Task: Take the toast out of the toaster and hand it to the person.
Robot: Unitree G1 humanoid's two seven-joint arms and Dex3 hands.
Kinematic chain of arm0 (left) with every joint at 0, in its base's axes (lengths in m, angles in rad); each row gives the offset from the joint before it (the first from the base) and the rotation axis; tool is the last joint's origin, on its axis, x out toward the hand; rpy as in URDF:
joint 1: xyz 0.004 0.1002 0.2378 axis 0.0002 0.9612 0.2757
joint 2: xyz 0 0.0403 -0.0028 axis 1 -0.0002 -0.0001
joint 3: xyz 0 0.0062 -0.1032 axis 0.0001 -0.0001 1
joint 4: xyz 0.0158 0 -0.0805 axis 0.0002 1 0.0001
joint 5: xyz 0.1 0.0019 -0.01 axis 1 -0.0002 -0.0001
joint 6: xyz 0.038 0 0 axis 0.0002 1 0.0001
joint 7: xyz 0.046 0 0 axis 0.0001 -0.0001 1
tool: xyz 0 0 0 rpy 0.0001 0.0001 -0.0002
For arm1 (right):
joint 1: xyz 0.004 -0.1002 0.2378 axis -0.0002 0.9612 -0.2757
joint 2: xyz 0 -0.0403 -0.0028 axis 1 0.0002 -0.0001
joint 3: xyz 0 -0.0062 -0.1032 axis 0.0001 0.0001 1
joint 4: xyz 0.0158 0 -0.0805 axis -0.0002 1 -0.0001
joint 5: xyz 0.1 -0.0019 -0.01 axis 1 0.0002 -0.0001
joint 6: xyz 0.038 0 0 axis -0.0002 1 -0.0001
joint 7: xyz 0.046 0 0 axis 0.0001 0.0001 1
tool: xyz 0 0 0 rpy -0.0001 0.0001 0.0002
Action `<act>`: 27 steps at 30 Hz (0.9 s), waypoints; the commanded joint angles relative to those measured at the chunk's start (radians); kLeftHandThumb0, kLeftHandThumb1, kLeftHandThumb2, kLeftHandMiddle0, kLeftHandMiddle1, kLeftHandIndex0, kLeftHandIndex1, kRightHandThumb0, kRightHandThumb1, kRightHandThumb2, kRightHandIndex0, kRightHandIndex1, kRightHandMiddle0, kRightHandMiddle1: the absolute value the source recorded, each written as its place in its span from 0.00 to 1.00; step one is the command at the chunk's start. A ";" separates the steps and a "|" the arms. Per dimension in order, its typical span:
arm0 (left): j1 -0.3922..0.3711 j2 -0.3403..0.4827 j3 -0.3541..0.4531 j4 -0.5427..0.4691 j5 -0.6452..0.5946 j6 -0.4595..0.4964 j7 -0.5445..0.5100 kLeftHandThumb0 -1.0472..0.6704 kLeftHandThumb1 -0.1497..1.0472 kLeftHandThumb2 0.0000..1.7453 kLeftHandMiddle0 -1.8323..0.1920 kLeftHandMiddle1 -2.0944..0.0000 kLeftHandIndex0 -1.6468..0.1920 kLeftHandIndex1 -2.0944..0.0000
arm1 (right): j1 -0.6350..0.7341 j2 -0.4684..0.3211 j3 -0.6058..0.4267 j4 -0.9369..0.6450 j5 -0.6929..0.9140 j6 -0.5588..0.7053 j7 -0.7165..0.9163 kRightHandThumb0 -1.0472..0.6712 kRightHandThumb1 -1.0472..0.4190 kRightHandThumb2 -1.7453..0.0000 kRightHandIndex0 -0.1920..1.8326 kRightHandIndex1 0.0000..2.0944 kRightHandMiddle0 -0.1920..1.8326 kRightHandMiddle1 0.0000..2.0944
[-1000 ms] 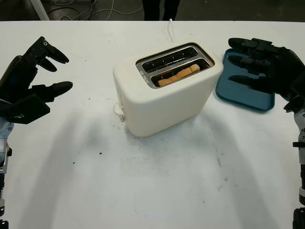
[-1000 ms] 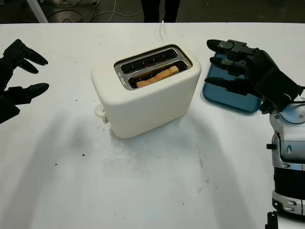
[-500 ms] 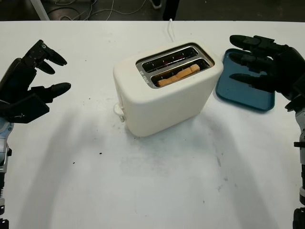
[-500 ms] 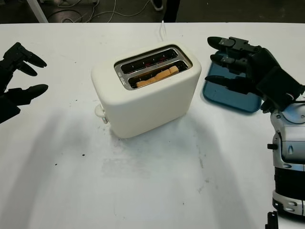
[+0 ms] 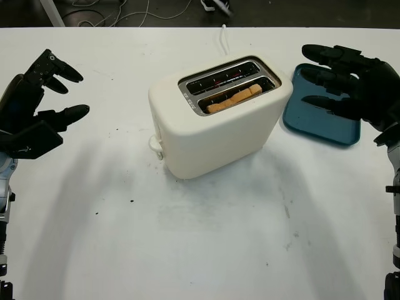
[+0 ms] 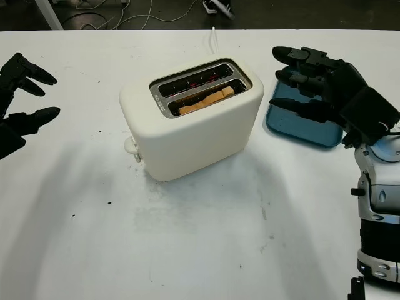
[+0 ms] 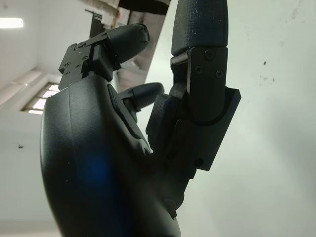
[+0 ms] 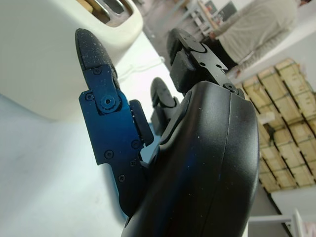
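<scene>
Toast point(image 5: 234, 100) in toaster point(image 5: 219, 122), between open robot hands.

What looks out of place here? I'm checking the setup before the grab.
Little stands out. The toast lies slanted in the toaster near slot, and dark specks dot the table. Left hand and right hand open.

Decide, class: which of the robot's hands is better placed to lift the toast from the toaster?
Probably the right hand: open, it hovers beside the toaster, near the slot holding the toast. The open left hand is farther away.
</scene>
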 commanded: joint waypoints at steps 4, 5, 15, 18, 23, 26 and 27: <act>-0.001 0.006 -0.006 0.001 0.005 0.006 -0.003 0.00 0.89 0.26 0.91 0.17 0.90 0.26 | 0.019 0.005 -0.014 -0.020 0.009 -0.002 -0.013 0.27 0.17 1.00 0.34 0.01 0.33 0.01; 0.000 0.006 -0.006 0.000 0.006 0.007 -0.004 0.00 0.89 0.26 0.91 0.17 0.90 0.26 | 0.020 0.004 -0.015 -0.021 0.008 -0.005 -0.013 0.27 0.17 1.00 0.34 0.01 0.33 0.01; -0.001 -0.001 -0.010 0.004 0.000 0.006 -0.005 0.00 0.89 0.25 0.91 0.17 0.90 0.25 | 0.021 -0.002 -0.013 -0.015 0.012 0.001 -0.008 0.27 0.17 1.00 0.34 0.01 0.34 0.01; -0.002 -0.002 -0.013 0.000 0.004 0.010 -0.003 0.00 0.89 0.25 0.91 0.17 0.90 0.25 | 0.020 -0.008 -0.011 -0.013 0.004 -0.007 -0.007 0.26 0.17 1.00 0.35 0.01 0.34 0.01; -0.002 0.001 -0.016 -0.005 0.010 -0.001 0.001 0.00 0.89 0.26 0.91 0.17 0.90 0.25 | 0.023 -0.010 -0.009 -0.021 0.002 0.003 -0.008 0.26 0.17 1.00 0.35 0.01 0.34 0.00; -0.001 -0.002 -0.015 0.001 0.001 -0.012 0.000 0.00 0.89 0.26 0.91 0.18 0.90 0.26 | 0.022 -0.007 -0.010 -0.014 0.007 0.001 -0.006 0.26 0.17 1.00 0.35 0.01 0.34 0.00; -0.001 -0.003 -0.015 0.001 0.000 -0.013 0.001 0.00 0.89 0.26 0.91 0.18 0.90 0.26 | 0.023 -0.006 -0.011 -0.016 0.005 0.002 -0.009 0.26 0.17 1.00 0.35 0.01 0.34 0.00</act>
